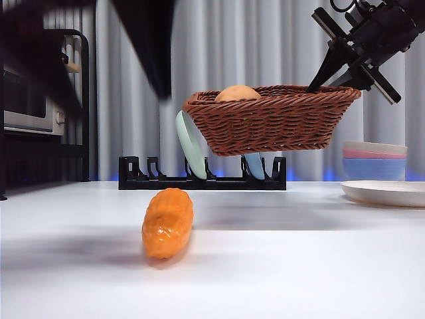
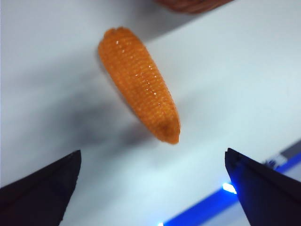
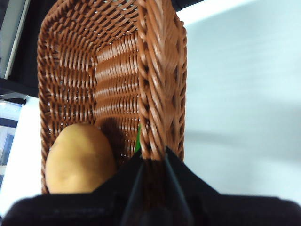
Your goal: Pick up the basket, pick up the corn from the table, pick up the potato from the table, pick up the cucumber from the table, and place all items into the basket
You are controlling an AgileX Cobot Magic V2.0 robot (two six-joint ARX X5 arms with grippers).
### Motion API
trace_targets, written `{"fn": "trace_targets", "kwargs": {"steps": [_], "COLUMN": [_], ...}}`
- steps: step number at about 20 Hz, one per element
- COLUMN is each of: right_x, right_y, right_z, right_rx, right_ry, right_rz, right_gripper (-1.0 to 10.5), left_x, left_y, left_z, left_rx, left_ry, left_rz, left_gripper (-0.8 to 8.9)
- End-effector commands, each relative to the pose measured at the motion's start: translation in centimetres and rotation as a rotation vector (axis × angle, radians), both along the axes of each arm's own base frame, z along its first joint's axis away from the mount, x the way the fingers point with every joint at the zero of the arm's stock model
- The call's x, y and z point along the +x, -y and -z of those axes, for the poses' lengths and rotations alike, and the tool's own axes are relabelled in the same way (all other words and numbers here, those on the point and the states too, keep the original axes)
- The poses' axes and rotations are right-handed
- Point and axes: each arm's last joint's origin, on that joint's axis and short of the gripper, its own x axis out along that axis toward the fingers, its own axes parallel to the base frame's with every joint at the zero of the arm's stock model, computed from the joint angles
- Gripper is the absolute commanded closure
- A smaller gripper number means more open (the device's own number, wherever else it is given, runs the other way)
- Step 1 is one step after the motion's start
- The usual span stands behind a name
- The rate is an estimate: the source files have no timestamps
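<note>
The brown wicker basket [image 1: 272,123] hangs tilted above the table [image 1: 299,266], held by its right rim. My right gripper [image 1: 330,74] [image 3: 153,157] is shut on that rim. Inside lies the tan potato [image 3: 81,157], whose top shows over the rim [image 1: 237,94]. A thin green sliver, the cucumber [image 3: 138,140], shows beside the inner wall and is mostly hidden. The orange corn [image 1: 167,221] [image 2: 139,83] lies on the table in front. My left gripper [image 2: 153,156] hovers open above it, with nothing between its jaws, and shows as a dark blur [image 1: 151,46] in the front view.
A black dish rack [image 1: 202,178] with pale green and blue plates stands behind the basket. Stacked bowls [image 1: 374,159] and a white plate [image 1: 385,193] sit at the right. A dark shelf with an appliance [image 1: 30,103] is at the left.
</note>
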Motion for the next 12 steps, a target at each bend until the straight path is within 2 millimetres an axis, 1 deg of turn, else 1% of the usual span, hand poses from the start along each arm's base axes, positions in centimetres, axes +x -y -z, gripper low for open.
{"fn": "trace_targets", "kwargs": {"steps": [1,4,9,12], "right_x": [0.1,0.1,0.1,0.1], "right_y": [-0.1,-0.1,-0.1,0.0], "right_z": [-0.3,-0.3,-0.3,-0.3], "right_rx": [0.023,0.024,0.024,0.021], "right_ry": [0.016,0.016,0.016,0.019], "right_rz": [-0.016,-0.017,-0.017,-0.018], "right_gripper": [9.6,9.6,9.6,9.6], "left_x": [1.2,3.2,6.1,6.8], "left_y": [0.4,1.1,2.1,2.5], "left_z": [1.9,3.6,7.9,9.3], "left_rx": [-0.101,-0.102,-0.038,-0.015], "left_ry": [-0.001,-0.002,-0.064,-0.073], "left_rz": [-0.064,-0.104,-0.129,-0.115], "left_gripper": [2.75,2.75,2.75,2.90]}}
